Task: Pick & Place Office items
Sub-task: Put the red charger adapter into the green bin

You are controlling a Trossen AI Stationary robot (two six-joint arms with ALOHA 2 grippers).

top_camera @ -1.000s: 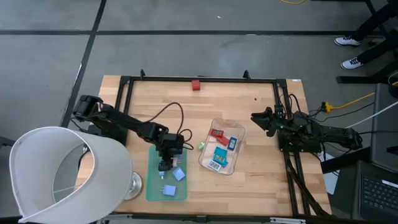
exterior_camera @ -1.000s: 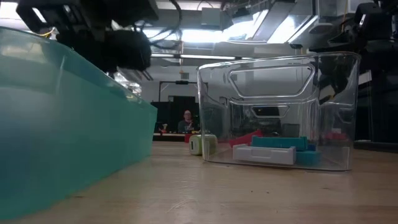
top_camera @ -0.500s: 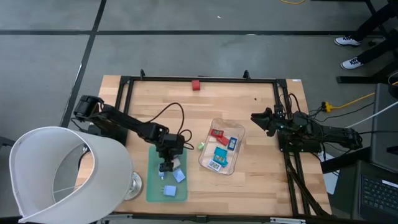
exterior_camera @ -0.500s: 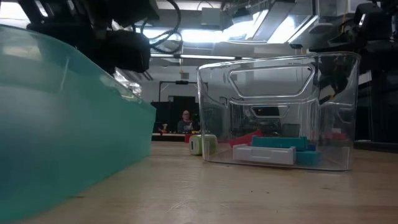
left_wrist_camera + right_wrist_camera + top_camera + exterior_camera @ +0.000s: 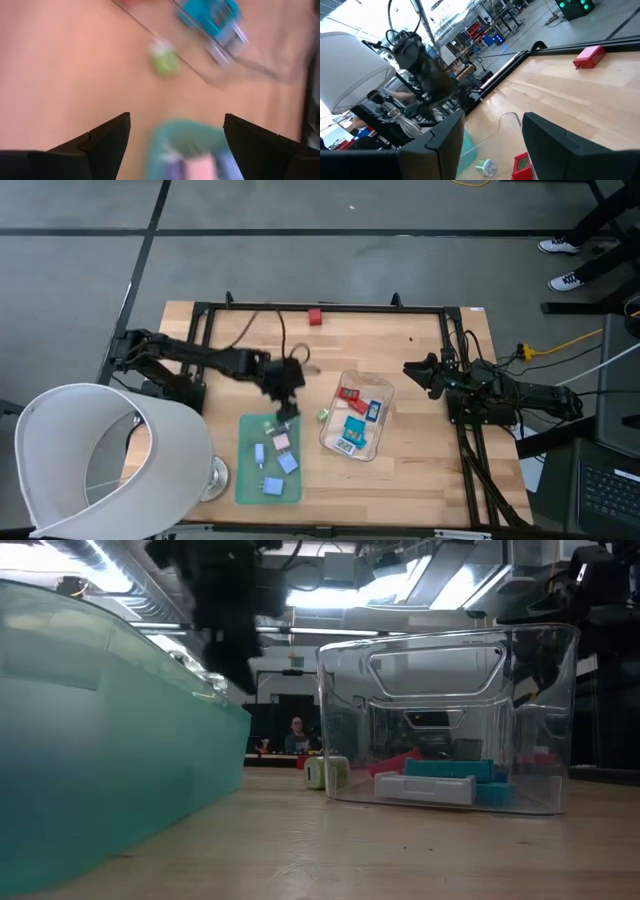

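- The office items lie in three spots: red, blue and teal pieces [image 5: 353, 420] inside the clear tray [image 5: 331, 437]; pale blue and pink pieces [image 5: 277, 452] in the green bin [image 5: 246, 480]; a light green piece [image 5: 323, 415] alone on the wood between bin and tray.
- A red block [image 5: 314, 316] sits apart at the table's far edge.
- The low view adds what the overhead cannot: the teal and white pieces [image 5: 437, 780] lie flat on the tray floor, and the green piece [image 5: 326, 773] stands just beside the tray wall [image 5: 545, 720].
- The left gripper [image 5: 284, 413] hangs above the bin's far end; its wrist view, though blurred, shows the fingers [image 5: 105, 140] spread wide, holding nothing.
- The right gripper [image 5: 413, 372] waits right of the tray, fingers [image 5: 445, 145] apart and seemingly empty.
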